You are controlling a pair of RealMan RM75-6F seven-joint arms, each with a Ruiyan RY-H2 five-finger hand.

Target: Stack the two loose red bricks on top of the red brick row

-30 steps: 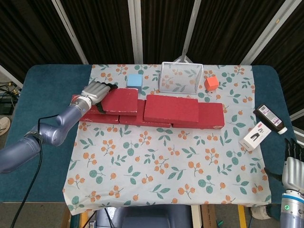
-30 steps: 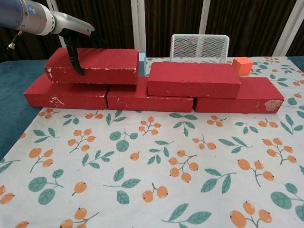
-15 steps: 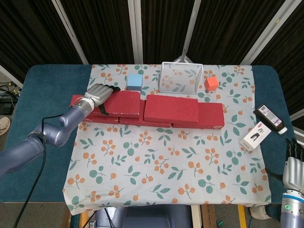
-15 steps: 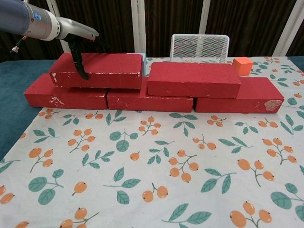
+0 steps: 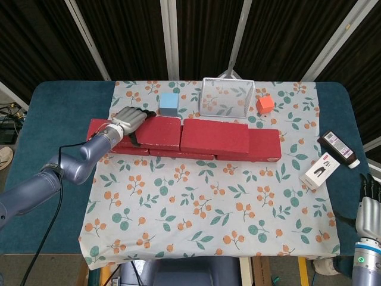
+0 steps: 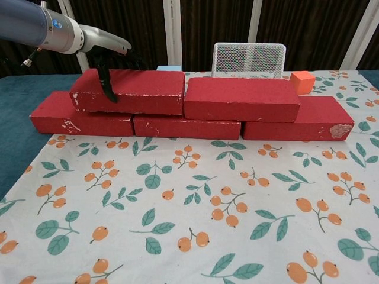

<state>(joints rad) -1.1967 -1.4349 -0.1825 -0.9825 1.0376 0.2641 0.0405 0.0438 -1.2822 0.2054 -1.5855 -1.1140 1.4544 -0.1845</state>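
Red bricks sit at the upper middle of the frame: the left hand [image 5: 128, 119] grips the left upper brick [image 6: 131, 92] on the brick row [image 6: 195, 126], that brick's right end close to the right upper brick [image 6: 241, 99]. At the lower right corner, the right hand [image 5: 368, 202] shows too little to tell its state.

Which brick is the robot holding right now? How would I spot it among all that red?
Find the red brick row across the flowered cloth. Two bricks lie on top; the held one is the upper left brick, gripped by the left hand. Unlike the upper right brick, dark fingers cross its front face.
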